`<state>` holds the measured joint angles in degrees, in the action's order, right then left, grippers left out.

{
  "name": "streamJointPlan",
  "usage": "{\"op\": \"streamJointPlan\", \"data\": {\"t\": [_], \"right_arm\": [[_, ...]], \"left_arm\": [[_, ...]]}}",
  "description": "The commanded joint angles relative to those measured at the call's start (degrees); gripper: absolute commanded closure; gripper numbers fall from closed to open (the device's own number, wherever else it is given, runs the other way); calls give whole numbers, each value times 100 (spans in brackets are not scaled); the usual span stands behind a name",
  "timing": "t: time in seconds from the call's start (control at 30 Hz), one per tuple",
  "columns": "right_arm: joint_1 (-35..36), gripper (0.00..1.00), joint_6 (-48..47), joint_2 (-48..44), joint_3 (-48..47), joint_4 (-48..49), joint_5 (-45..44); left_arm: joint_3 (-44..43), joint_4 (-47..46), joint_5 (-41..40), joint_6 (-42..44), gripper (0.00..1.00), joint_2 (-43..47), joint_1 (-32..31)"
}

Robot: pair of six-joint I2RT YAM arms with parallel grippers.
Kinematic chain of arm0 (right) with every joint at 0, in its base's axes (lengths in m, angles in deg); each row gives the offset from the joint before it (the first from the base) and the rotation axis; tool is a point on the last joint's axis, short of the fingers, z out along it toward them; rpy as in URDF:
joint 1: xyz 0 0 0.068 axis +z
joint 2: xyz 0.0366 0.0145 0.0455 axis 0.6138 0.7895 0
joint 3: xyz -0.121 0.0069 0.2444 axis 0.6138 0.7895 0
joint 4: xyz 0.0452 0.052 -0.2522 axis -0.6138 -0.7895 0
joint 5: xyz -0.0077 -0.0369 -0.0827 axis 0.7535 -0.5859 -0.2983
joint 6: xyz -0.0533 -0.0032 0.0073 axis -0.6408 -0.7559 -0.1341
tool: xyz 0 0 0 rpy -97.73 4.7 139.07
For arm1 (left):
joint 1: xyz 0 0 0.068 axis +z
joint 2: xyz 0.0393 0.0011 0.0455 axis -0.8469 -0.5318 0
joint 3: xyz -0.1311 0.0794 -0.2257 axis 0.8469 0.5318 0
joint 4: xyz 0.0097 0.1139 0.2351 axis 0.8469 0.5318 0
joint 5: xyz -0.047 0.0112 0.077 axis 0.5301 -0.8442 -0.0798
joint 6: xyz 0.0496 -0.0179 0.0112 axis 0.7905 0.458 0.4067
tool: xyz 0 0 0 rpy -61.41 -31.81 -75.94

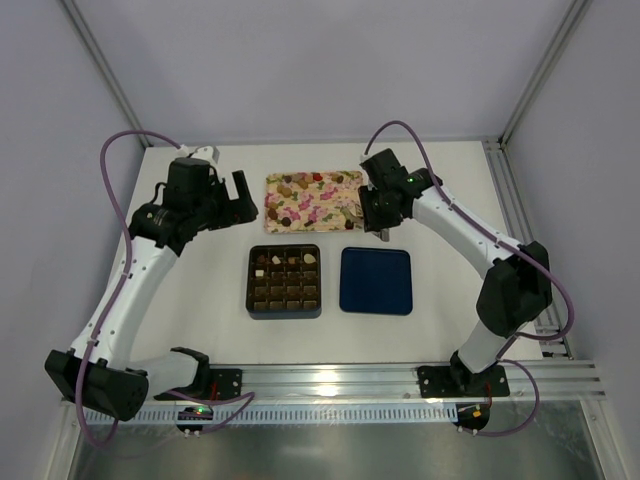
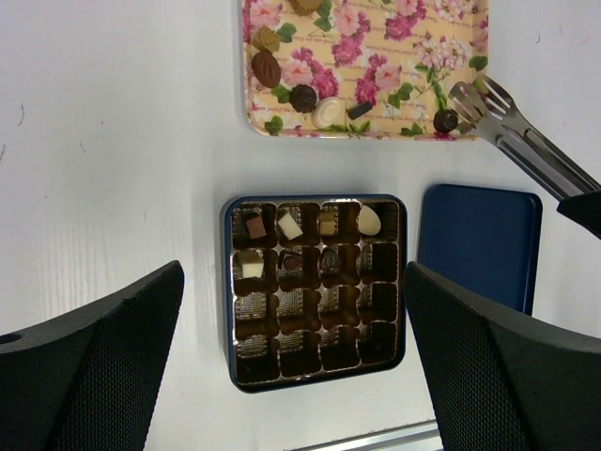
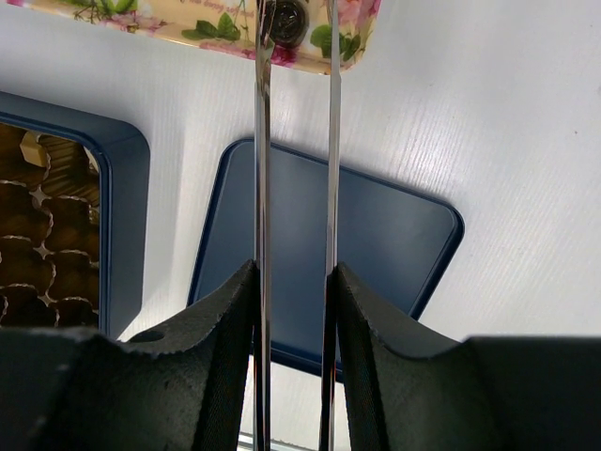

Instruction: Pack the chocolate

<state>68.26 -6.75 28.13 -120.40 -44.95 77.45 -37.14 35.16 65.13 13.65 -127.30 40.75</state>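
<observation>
Several chocolates lie on a floral tray. The dark brown grid box holds several bonbons in its two far rows. My right gripper is shut on metal tongs. The tong tips are close to a dark round bonbon at the tray's near right corner; it also shows in the left wrist view. The tips do not pinch it. My left gripper is open and empty, raised left of the tray, with the box below it.
The flat navy lid lies right of the box, under the right wrist. A metal rail runs along the table's near edge. Frame posts stand at the back corners.
</observation>
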Motion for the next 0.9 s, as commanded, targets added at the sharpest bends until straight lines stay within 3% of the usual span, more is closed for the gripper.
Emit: {"op": "streamJointPlan", "data": {"t": [0.0, 0.87], "right_arm": [[-16, 60, -48, 67, -75, 239, 139], [-16, 59, 75, -126, 118, 72, 271]], "left_arm": [[-140, -53, 62, 13, 4, 9, 16], [80, -273, 264, -39, 3, -35, 16]]}}
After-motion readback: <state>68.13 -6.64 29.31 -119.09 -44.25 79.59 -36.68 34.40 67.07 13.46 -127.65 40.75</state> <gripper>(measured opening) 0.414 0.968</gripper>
